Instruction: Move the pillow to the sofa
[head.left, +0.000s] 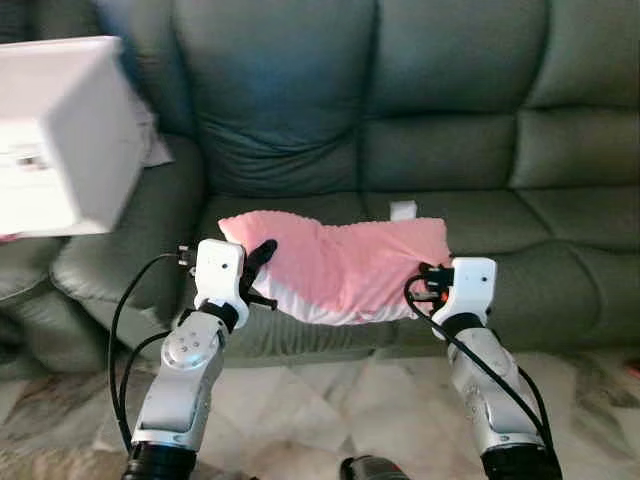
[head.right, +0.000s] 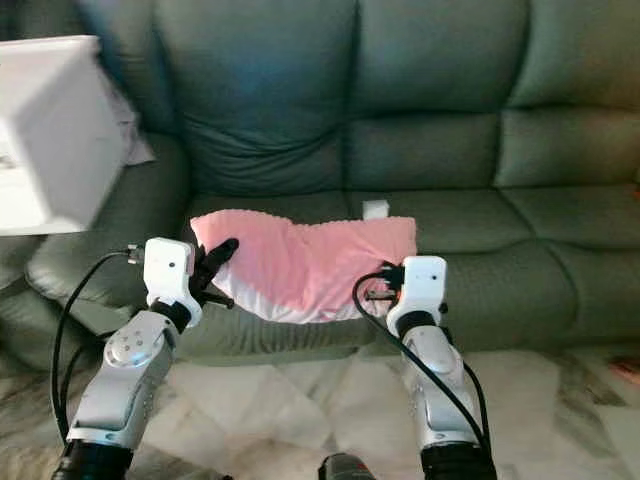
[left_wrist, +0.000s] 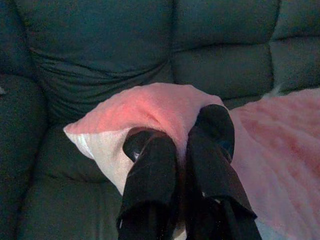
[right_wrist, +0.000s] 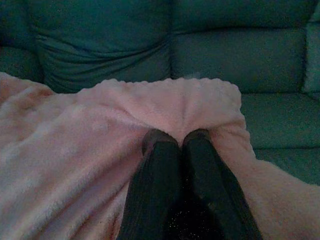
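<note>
Over the front edge of the sofa (head.left: 450, 130) seat — pink pillow (head.left: 345, 265) held up between both hands, sagging slightly in the middle, white underside showing along its lower edge. Left hand (head.left: 262, 262) clenched on the pillow's left corner, fingers (left_wrist: 150, 165) pinched together with pink fabric bunched between them. Right hand (right_wrist: 176, 137) clamped on the right edge, fingers pressed close into the fluff. Could not tell whether the pillow touched the cushion. Small white item (head.left: 403, 210) lay on the seat just behind the pillow. White box (head.left: 60, 135) sat at far left, near the armrest.
</note>
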